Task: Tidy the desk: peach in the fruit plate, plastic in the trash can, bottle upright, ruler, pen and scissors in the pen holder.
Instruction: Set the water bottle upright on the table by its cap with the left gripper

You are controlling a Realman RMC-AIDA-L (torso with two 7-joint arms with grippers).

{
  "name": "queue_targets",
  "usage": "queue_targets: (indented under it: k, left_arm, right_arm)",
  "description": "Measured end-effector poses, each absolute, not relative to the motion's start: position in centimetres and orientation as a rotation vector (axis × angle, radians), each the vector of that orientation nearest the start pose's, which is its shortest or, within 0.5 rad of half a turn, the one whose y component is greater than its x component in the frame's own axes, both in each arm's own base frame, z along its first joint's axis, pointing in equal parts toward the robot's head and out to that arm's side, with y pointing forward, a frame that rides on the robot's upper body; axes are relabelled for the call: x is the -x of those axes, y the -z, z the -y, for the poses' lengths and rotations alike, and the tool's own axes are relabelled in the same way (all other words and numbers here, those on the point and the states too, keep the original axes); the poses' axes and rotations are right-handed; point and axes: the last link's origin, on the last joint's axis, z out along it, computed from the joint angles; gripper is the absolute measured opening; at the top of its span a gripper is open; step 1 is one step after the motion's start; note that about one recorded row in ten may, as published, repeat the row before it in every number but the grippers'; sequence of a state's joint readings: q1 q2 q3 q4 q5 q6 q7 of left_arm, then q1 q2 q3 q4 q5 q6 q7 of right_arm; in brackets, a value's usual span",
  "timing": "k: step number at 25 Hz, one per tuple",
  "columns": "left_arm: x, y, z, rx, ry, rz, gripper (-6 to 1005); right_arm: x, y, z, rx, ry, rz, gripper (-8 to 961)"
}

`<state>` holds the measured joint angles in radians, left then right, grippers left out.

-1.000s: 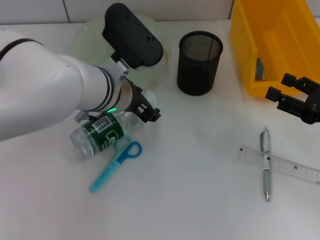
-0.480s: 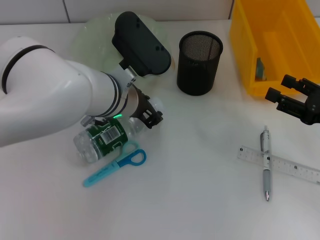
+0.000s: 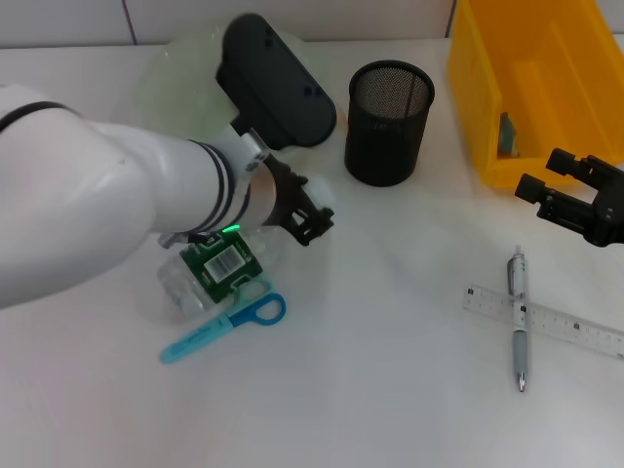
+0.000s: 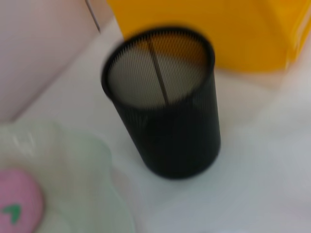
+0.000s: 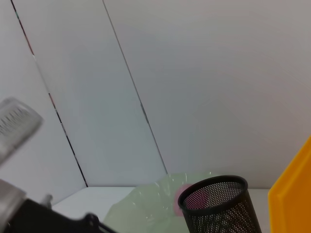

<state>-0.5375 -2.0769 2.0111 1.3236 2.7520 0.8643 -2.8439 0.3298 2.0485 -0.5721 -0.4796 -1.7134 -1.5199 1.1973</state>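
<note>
Clear bottle [image 3: 210, 268] clamped in left tool [image 3: 292, 210], tilted off desk [image 3: 390, 370]

White desk against a pale panelled wall

The white tabletop [image 3: 390, 390] filled the head view, evenly lit with soft shadows. At its far edge stood a light grey wall [image 5: 204, 73], divided by thin dark seams [image 5: 131, 82] that ran up from the desk. No floor or windows could be seen.
</note>
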Motion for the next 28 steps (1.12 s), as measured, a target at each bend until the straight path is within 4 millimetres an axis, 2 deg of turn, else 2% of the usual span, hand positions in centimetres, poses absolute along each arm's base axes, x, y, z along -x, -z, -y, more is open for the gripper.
queue_targets:
  k: [3, 5, 6, 8, 9, 11, 16, 20, 26, 28]
  left_arm:
    - [13.2, 8.5, -34.3, 2.482, -0.184, 0.375, 443]
    - [13.2, 8.5, -34.3, 2.482, -0.184, 0.375, 443]
    - [12.6, 6.7, -33.8, 2.443, -0.081, 0.352, 443]
    - [12.5, 6.0, -33.6, 2.423, -0.039, 0.343, 443]
    - [12.4, 4.6, -33.3, 2.365, 0.055, 0.336, 443]
    - [12.6, 4.0, -33.2, 2.332, 0.096, 0.339, 444]
    - [12.7, 3.4, -33.3, 2.281, 0.187, 0.340, 444]
    - [12.3, 3.5, -33.4, 2.313, 0.218, 0.341, 444]
    - [12.0, 3.2, -33.6, 2.409, 0.256, 0.388, 444]
    - [11.9, 2.7, -33.6, 2.496, 0.315, 0.424, 444]
  right_arm:
    - [-32.8, -2.2, -28.6, 2.271, -0.939, -0.789, 779]
    - [-32.8, -2.2, -28.6, 2.271, -0.939, -0.789, 780]
    - [-32.8, -2.3, -28.6, 2.271, -0.939, -0.789, 780]
    - [-32.9, -2.3, -28.6, 2.270, -0.939, -0.788, 780]
    - [-32.9, -2.3, -28.6, 2.270, -0.939, -0.788, 780]
    - [-32.9, -2.3, -28.6, 2.270, -0.938, -0.787, 780]
    - [-32.7, -2.3, -28.8, 2.273, -0.941, -0.781, 780]
    - [-32.6, -2.2, -28.9, 2.275, -0.945, -0.780, 780]
    - [-32.6, -2.2, -28.9, 2.274, -0.946, -0.782, 780]
    - [-32.6, -2.2, -28.9, 2.272, -0.944, -0.783, 780]
